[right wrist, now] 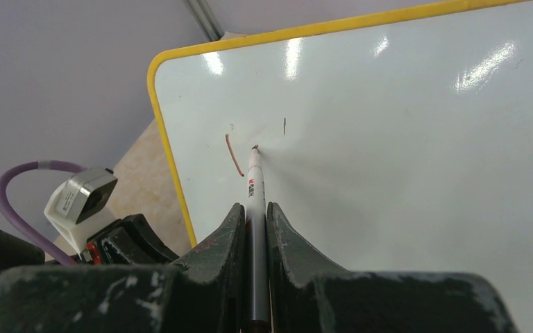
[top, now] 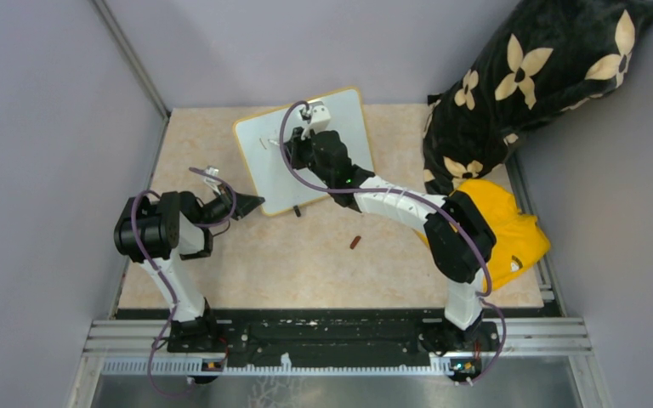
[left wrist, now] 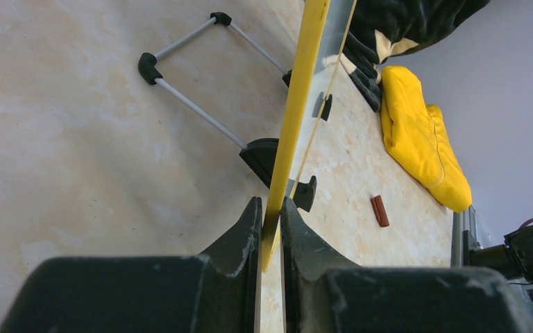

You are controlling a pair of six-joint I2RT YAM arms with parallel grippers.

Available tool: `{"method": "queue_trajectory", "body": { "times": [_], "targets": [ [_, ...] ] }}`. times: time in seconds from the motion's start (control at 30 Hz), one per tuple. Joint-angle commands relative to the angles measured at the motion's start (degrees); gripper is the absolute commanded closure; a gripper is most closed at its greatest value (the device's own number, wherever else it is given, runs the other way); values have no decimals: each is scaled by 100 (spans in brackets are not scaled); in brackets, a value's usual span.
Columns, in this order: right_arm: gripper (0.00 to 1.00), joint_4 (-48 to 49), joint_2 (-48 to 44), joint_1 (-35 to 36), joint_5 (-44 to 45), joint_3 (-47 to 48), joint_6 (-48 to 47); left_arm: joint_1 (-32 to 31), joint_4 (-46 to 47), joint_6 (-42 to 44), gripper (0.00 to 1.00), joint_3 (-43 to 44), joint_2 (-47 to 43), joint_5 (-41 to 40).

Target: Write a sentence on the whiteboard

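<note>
Top external view, my beige table [top: 323, 276] between grey walls [top: 42, 127], whiteboard [top: 340, 136] far middle, left claw [left wrist: 271, 211] pinching its yellow edge, right claw [right wrist: 254, 215] pinching a pen [right wrist: 254, 177] touching it

The left arm [top: 173, 276] and the right arm [top: 395, 202] are each built of white links set between bulky black joint housings, rising from black bases. A thin purple cable [right wrist: 41, 166] loops along each arm. The left gripper [left wrist: 271, 208] and the right gripper [right wrist: 253, 211] end in matte black, wedge-shaped fingers [right wrist: 225, 243] flecked with pale scuffs, and each wrist carries a small white camera block [top: 316, 112].
</note>
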Motion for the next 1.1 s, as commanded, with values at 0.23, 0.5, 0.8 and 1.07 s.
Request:
{"method": "queue_trajectory", "body": {
  "times": [0.23,0.5,0.8,1.07],
  "targets": [
    [100,54,-45,-7,-182,-30,253,-48,-68,57,100,-31,-73,-49],
    [100,8,-171,45,-297,-304,275,-48,-74,61,100,-48,-94,-73],
    [100,-159,-265,85,-405,-467,258,-63,-76,74,100,-66,-107,-93],
    [100,124,-803,76,-346,-644,294,-65,-81,84,100,-58,-112,-91]
  ]
}}
